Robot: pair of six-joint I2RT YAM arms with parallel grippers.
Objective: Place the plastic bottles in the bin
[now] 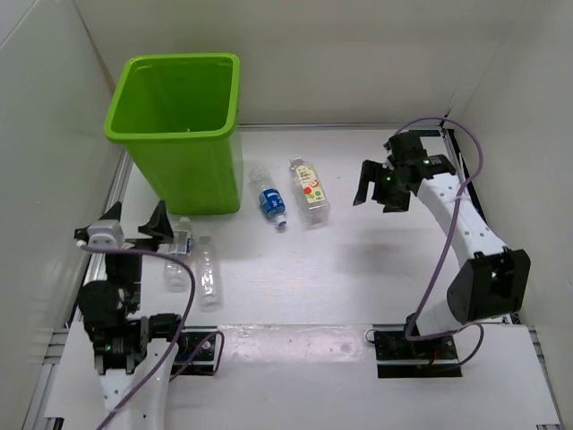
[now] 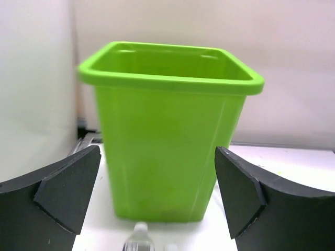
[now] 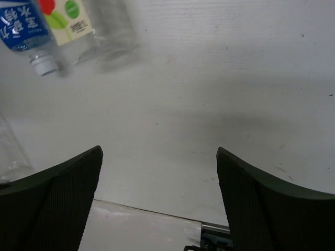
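The lime-green bin (image 1: 179,125) stands at the far left and fills the left wrist view (image 2: 167,136). Two slim clear bottles (image 1: 179,255) (image 1: 207,270) lie in front of it; the cap of one (image 2: 140,228) shows low between my left fingers. My left gripper (image 1: 134,220) (image 2: 157,201) is open and empty, just left of and above these bottles, facing the bin. The blue-labelled bottle (image 1: 268,199) (image 3: 21,31) and the red-green-labelled bottle (image 1: 309,190) (image 3: 70,18) lie mid-table, right of the bin. My right gripper (image 1: 376,194) (image 3: 159,201) is open and empty, raised to their right.
White walls enclose the table on the left, back and right. The bin stands close to the left wall and back corner. A grey strip (image 1: 295,342) runs along the near edge between the arm bases. Part of a clear bottle (image 3: 8,151) shows at the left edge of the right wrist view.
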